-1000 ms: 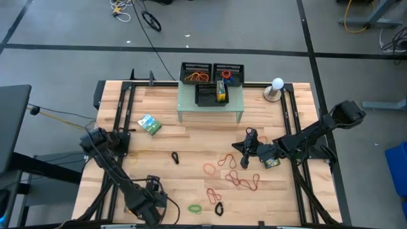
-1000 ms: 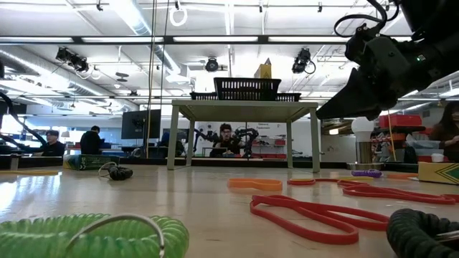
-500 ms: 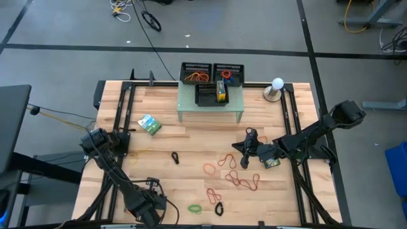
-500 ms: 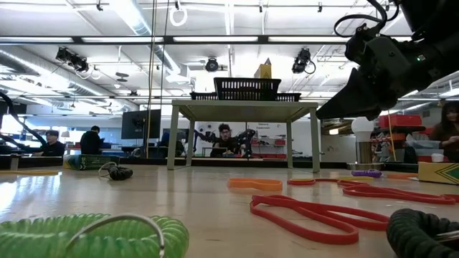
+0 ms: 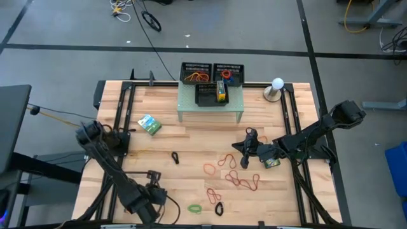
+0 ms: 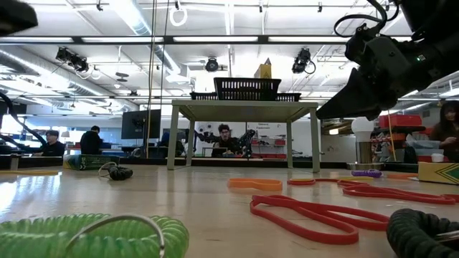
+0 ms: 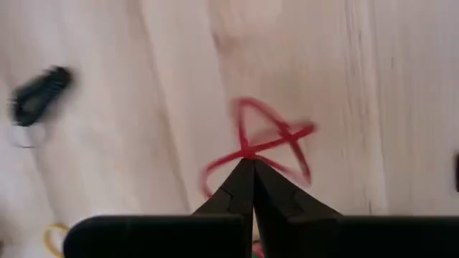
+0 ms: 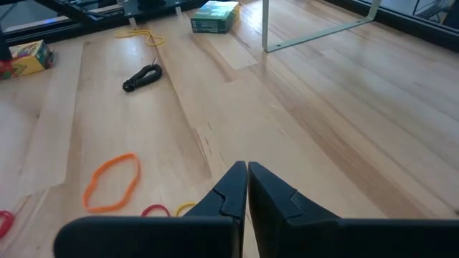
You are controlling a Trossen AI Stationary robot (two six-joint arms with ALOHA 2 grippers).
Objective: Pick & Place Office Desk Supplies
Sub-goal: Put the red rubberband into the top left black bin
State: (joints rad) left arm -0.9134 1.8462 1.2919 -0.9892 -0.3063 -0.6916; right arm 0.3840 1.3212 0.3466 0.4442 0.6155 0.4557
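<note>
Two Claws Closed, Left Arm Moving at Red Band

Two arms are over the table; only the left one has changed. In the high view its elbow now sits closer to the table's left edge than half a second earlier, and its wrist picture is smeared. This suggests a lift in progress, perhaps just after a grasp.

1. Left gripper (image 7: 247, 166): fingers pressed together near the table's front edge, tips over the red rubber band (image 7: 267, 137). Whether the band is caught cannot be told.
2. Red rubber band: at the left fingertips, twisted so that it crosses itself; whether it hangs from them or lies on the table (image 5: 165, 102) cannot be told. Its long axis runs obliquely across the line of the fingers.
3. Right gripper (image 8: 247, 169): unmoved right of centre, fingers pressed together, holding nothing.
4. Loose bands lie scattered front of centre. One crayon box (image 5: 149, 124) rests left of the riser (image 5: 210, 107).
</note>
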